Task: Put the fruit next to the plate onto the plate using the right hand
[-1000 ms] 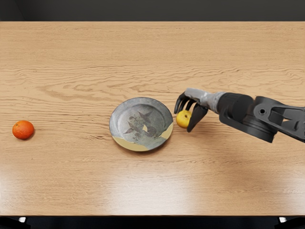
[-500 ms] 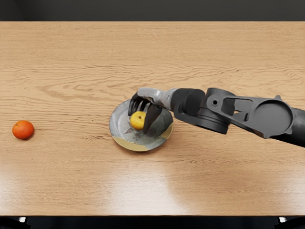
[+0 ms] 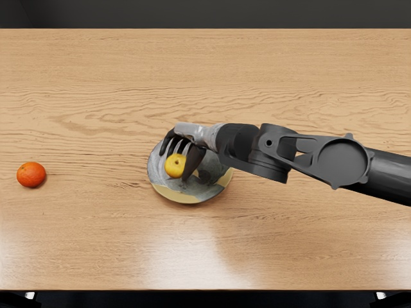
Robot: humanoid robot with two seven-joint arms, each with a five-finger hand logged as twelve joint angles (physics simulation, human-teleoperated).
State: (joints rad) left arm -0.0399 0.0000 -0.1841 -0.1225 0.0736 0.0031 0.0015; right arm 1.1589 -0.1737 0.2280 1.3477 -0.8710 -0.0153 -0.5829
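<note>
The plate [image 3: 181, 194] is sitting on the table [image 3: 205, 256] at frame centre. An orange [image 3: 31, 174] is lying at the left edge, well apart from it. The yellow fruit [image 3: 174, 165] is positioned over the plate's left half; contact with the plate cannot be confirmed. The right hand [image 3: 183, 146] is grasping the fruit, with its fingers [image 3: 192, 160] curling around it. Judged status: pick-up and carry are complete. Setting down, release and withdrawal are remaining.
</note>
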